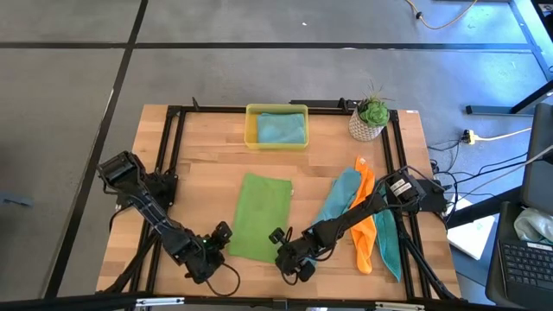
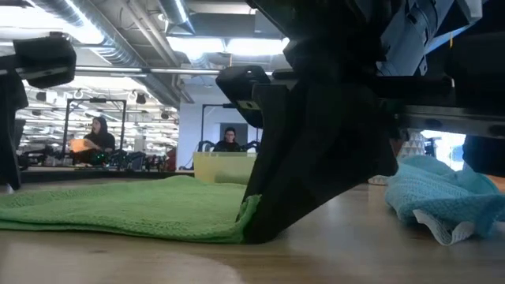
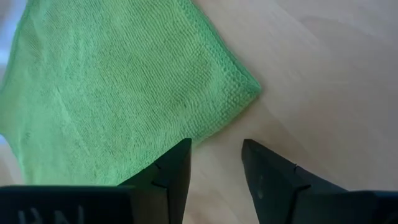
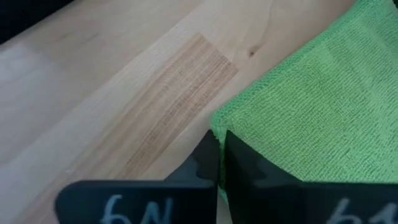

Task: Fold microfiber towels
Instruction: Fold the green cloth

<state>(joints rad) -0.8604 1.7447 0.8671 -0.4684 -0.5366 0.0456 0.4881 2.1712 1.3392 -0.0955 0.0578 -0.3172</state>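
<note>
A lime green towel (image 1: 259, 216) lies flat in the middle of the table. My right gripper (image 1: 278, 236) is at its near right corner and is shut on it. My left gripper (image 1: 223, 233) is open at the near left corner (image 3: 247, 93). One of its fingertips (image 3: 181, 152) stands at the towel's edge and the other over bare wood; I cannot tell whether it touches. A teal towel (image 1: 281, 128) lies in the yellow tray (image 1: 251, 130). Two teal towels (image 1: 339, 197) and an orange one (image 1: 365, 233) lie heaped at the right. My right gripper pinches the green towel's near right corner (image 4: 219, 124) between its two fingers (image 2: 272, 213). The fingers slant down from the table's right and near side. The corner is raised a little (image 2: 249, 211) and the rest of the towel lies on the table.
A potted plant (image 1: 371, 117) stands at the far right, beside the tray. A black frame rail (image 1: 164, 155) runs along the table's left, far and right sides. Bare wood (image 1: 207, 164) shows to the left of the green towel.
</note>
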